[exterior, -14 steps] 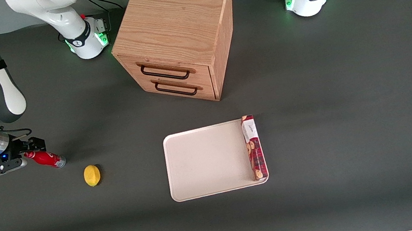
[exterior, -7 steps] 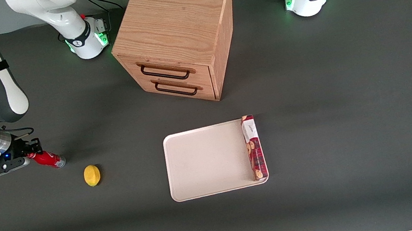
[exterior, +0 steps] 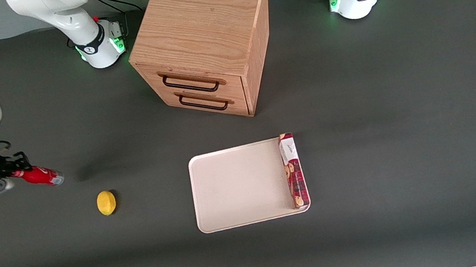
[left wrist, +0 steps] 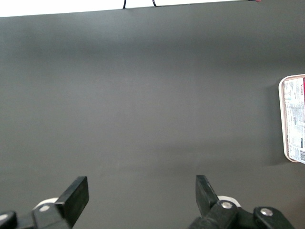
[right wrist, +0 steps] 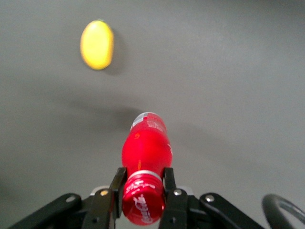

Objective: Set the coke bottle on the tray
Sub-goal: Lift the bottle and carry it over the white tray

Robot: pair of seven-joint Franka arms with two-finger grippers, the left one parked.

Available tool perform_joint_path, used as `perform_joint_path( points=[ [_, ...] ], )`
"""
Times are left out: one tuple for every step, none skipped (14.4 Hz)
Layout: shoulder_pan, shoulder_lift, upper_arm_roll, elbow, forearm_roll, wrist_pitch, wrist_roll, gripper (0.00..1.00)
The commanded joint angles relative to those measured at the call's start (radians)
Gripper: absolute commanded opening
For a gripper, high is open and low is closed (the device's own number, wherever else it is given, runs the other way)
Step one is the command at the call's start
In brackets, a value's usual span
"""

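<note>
My right gripper (exterior: 17, 166) is shut on the cap end of the small red coke bottle (exterior: 40, 177) and holds it off the table, at the working arm's end. In the right wrist view the fingers (right wrist: 117, 183) clamp the red cap, and the bottle (right wrist: 146, 152) points away with its silvery base outward, above its shadow. The cream-white tray (exterior: 237, 186) lies flat near the table's middle, in front of the drawer cabinet, far from the bottle toward the parked arm's end.
A yellow lemon-like fruit (exterior: 106, 203) lies between the bottle and the tray; it also shows in the right wrist view (right wrist: 97, 44). A long red cookie box (exterior: 293, 170) lies along one tray edge. A wooden two-drawer cabinet (exterior: 203, 42) stands farther from the camera.
The gripper has closed on the bottle's cap end and lifted it off the table. Bottle and gripper moved up and slightly toward the working arm's end.
</note>
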Motion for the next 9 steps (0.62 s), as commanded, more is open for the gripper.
perform_joint_path(
  points=[
    [0.008, 0.025, 0.085, 0.287, -0.004, -0.243, 0.001, 0.0],
    [0.008, 0.036, 0.116, 0.36, -0.002, -0.289, 0.016, 0.0],
    [0.009, 0.053, 0.152, 0.424, -0.002, -0.322, 0.059, 0.0],
    [0.011, 0.077, 0.2, 0.492, -0.002, -0.346, 0.125, 0.0],
    [0.02, 0.122, 0.254, 0.561, -0.005, -0.392, 0.204, 0.0],
    [0.029, 0.175, 0.312, 0.636, -0.005, -0.429, 0.319, 0.0],
    [0.04, 0.22, 0.384, 0.677, -0.005, -0.434, 0.474, 0.0],
    [0.04, 0.266, 0.468, 0.693, -0.008, -0.422, 0.651, 0.0],
    [0.041, 0.312, 0.543, 0.696, -0.013, -0.399, 0.809, 0.0]
  ],
)
